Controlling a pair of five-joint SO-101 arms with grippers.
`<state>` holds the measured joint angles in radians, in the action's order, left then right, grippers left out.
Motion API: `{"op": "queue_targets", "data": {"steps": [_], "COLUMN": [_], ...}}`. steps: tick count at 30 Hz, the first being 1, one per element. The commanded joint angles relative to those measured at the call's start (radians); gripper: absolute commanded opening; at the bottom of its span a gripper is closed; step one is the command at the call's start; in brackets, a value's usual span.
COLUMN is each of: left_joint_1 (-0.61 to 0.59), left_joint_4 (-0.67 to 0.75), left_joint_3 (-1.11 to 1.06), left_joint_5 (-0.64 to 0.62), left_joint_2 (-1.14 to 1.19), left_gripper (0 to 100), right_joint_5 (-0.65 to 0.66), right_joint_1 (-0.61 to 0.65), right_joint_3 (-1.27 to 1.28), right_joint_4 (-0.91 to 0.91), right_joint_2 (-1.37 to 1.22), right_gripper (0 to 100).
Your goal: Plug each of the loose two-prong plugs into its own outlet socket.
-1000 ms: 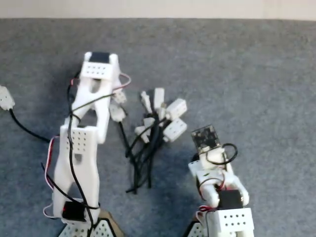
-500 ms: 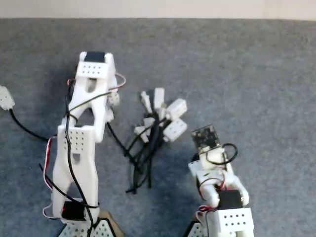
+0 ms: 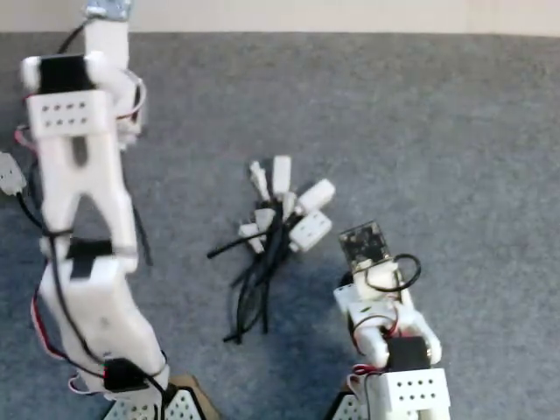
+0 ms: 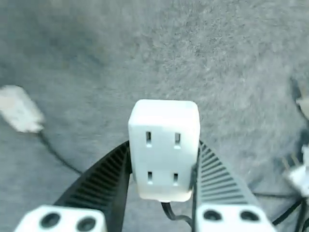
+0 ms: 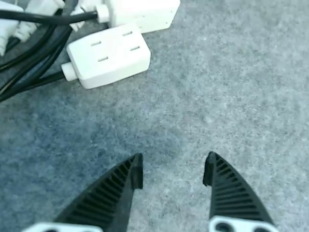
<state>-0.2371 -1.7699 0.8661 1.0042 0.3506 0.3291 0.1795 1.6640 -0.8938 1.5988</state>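
Observation:
My left gripper point(image 4: 164, 145) is shut on a white outlet socket block point(image 4: 164, 164), held above the grey carpet with its slots facing the camera and a black cable hanging from it. In the high view the left arm point(image 3: 74, 114) stands raised at the far left. A pile of white two-prong plugs point(image 3: 259, 179) and socket blocks point(image 3: 309, 230) on black cables lies mid-table. My right gripper point(image 5: 174, 169) is open just above the carpet, a short way from one socket block point(image 5: 108, 55), with nothing between its fingers.
Another white socket block point(image 3: 10, 172) on a black cable lies at the left edge, also seen as a pale shape point(image 4: 19, 108). A second socket block point(image 5: 142, 12) and tangled black cables point(image 5: 29, 48) lie past the near one. The right arm point(image 3: 376, 289) sits folded at the front.
The left arm has risen and swung toward the far left, carrying the socket block and dragging its cable out of the pile. The right arm has not moved.

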Motion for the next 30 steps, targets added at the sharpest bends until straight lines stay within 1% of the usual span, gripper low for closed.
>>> {"op": "queue_targets", "data": {"steps": [1, 4, 7, 9, 12, 14, 16, 18, 23, 27, 30], "left_joint_1": [-0.001, 0.045, 0.091, 0.120, 0.165, 0.183, 0.206, 0.242, 0.360, 0.426, 0.450], "left_joint_4": [0.002, 0.002, 0.002, 0.003, 0.008, 0.009, 0.037, 0.106, 0.338, 0.497, 0.555], "left_joint_3": [-0.226, -0.633, -1.055, -1.296, -1.589, -1.735, -1.845, -1.939, -2.118, -2.155, -2.158], "left_joint_5": [0.152, 0.249, 0.399, 0.496, 0.609, 0.677, 0.710, 0.697, 0.571, 0.468, 0.394], "left_joint_2": [-0.298, -0.547, -0.822, -0.993, -1.208, -1.305, -1.365, -1.394, -1.395, -1.394, -1.394], "left_gripper": [0, 0, 0, 0, 0, 0, 0, 0, 1, 1, 1], "right_joint_5": [0.015, 0.015, 0.015, 0.015, 0.015, 0.015, 0.015, 0.015, 0.015, 0.015, 0.015], "right_joint_1": [0.016, 0.016, 0.016, 0.027, 0.061, 0.062, 0.062, 0.064, 0.064, 0.064, 0.064], "right_joint_3": [0.053, 0.053, 0.068, 0.076, 0.082, 0.082, 0.082, 0.082, 0.082, 0.082, 0.082], "right_joint_4": [-0.004, -0.004, -0.004, -0.004, -0.004, -0.007, -0.007, -0.007, -0.007, -0.007, -0.007], "right_joint_2": [0.015, 0.015, 0.015, 0.015, 0.015, 0.015, 0.015, 0.015, 0.015, 0.015, 0.015], "right_gripper": [20.0, 20.0, 20.0, 20.0, 20.0, 20.0, 20.0, 20.0, 20.0, 20.0, 20.0]}}
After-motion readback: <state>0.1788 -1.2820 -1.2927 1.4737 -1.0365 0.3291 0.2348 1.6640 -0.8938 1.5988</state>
